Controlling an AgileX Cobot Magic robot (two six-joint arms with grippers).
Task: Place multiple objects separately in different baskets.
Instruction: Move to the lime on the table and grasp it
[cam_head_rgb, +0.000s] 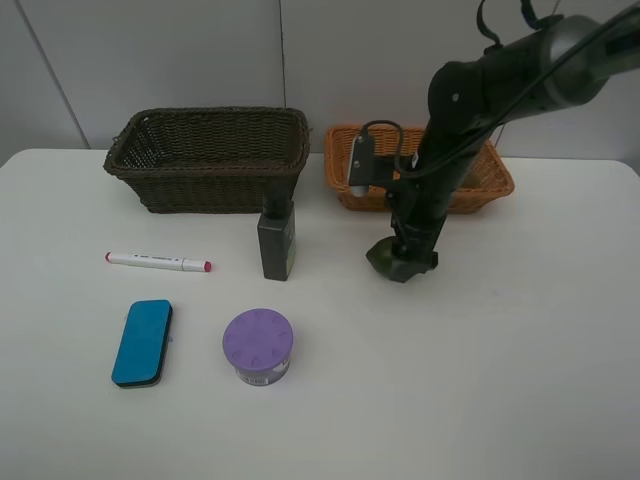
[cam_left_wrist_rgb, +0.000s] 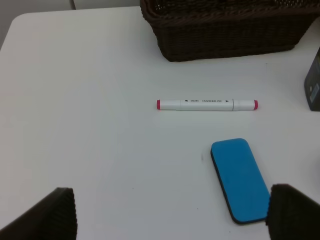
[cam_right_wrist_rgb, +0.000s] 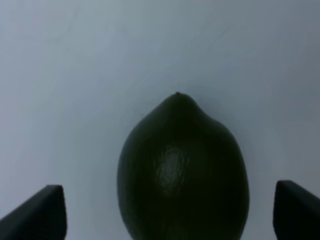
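Observation:
A green lime (cam_head_rgb: 382, 257) (cam_right_wrist_rgb: 182, 170) lies on the white table in front of the light orange basket (cam_head_rgb: 487, 182). My right gripper (cam_head_rgb: 404, 263) (cam_right_wrist_rgb: 172, 215) is lowered over it, open, one finger on each side and apart from the fruit. The dark brown basket (cam_head_rgb: 207, 160) (cam_left_wrist_rgb: 225, 27) stands at the back left. In front of it are the dark grey bottle (cam_head_rgb: 276, 238), the white red-capped marker (cam_head_rgb: 158, 262) (cam_left_wrist_rgb: 206, 104), the blue eraser (cam_head_rgb: 142, 342) (cam_left_wrist_rgb: 239, 179) and the purple-lidded jar (cam_head_rgb: 258, 345). My left gripper (cam_left_wrist_rgb: 170, 215) is open and empty, short of the eraser.
The right arm (cam_head_rgb: 470, 110) reaches down across the orange basket's front. The bottle's edge (cam_left_wrist_rgb: 312, 85) shows in the left wrist view. The white table (cam_head_rgb: 480, 380) ends just behind the baskets, at a pale wall.

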